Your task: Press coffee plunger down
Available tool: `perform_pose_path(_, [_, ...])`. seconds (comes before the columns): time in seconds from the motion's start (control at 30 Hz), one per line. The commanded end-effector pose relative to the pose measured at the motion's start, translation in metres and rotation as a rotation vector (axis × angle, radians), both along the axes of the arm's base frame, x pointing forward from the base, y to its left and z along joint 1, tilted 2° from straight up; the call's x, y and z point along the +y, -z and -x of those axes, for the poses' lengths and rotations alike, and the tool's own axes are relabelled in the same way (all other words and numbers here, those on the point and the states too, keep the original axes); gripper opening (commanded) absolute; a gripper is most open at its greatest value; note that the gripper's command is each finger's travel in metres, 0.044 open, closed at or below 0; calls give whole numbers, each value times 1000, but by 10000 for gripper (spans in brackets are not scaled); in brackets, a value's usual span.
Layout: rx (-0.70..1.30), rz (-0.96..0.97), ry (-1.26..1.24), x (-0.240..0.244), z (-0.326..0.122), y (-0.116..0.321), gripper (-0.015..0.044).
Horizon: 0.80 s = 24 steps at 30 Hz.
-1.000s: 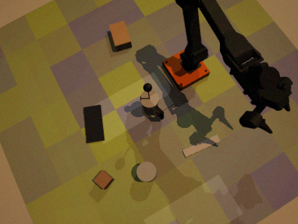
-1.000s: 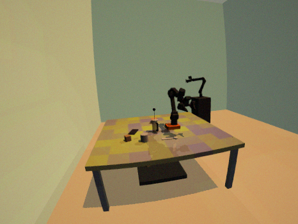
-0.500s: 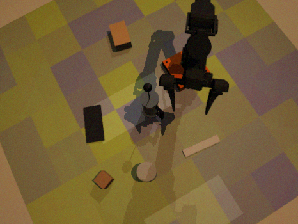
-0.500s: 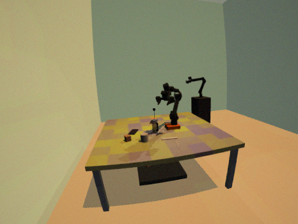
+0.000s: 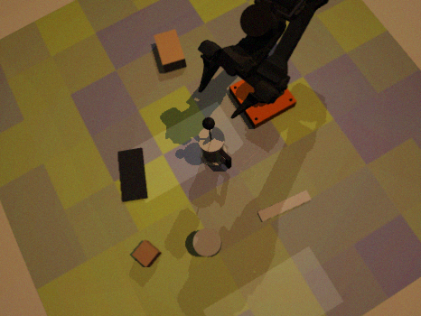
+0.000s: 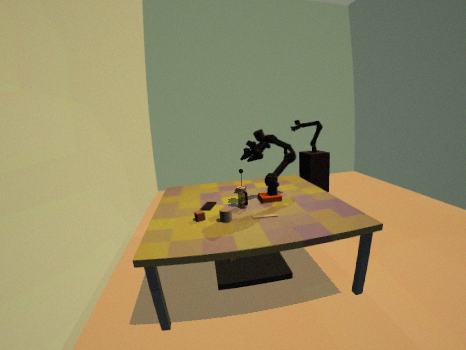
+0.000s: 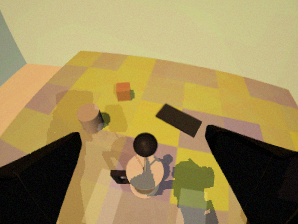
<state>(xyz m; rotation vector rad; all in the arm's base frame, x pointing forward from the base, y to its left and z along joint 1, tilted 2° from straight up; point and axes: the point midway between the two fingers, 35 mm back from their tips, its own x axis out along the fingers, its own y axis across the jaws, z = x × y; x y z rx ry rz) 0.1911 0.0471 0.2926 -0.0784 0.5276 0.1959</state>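
Observation:
The coffee press (image 5: pixel 211 144) (image 6: pixel 241 197) (image 7: pixel 136 175) stands upright on the table, with a pale round lid and a dark handle. Its black plunger knob (image 5: pixel 208 123) (image 6: pixel 241 171) (image 7: pixel 145 145) stands high above the lid on a thin rod. My gripper (image 5: pixel 217 104) (image 6: pixel 245 159) (image 7: pixel 144 135) is open and empty. It is above the press and off towards the arm's base, tilted, touching neither knob nor press. In the wrist view the knob shows between the two fingers, farther away than the fingertips.
An orange block (image 5: pixel 170 48) lies behind the press. A black flat block (image 5: pixel 133 174) (image 7: pixel 178 120), a small reddish cube (image 5: pixel 145 253) (image 7: pixel 123 91), a grey cylinder (image 5: pixel 207 242) (image 7: pixel 90 119) and a pale bar (image 5: pixel 285 206) lie around it. The orange-red arm base (image 5: pixel 272 110) is close by.

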Motion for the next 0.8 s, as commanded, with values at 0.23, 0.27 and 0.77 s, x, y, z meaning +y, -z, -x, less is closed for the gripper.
perform_pose_path(0.23, [4, 0, 14, -4, 3, 45, 440])
perform_pose_path(0.27, [4, 0, 14, -4, 2, 45, 440])
perform_pose_path(0.77, [2, 0, 13, 0, -18, 56, 440])
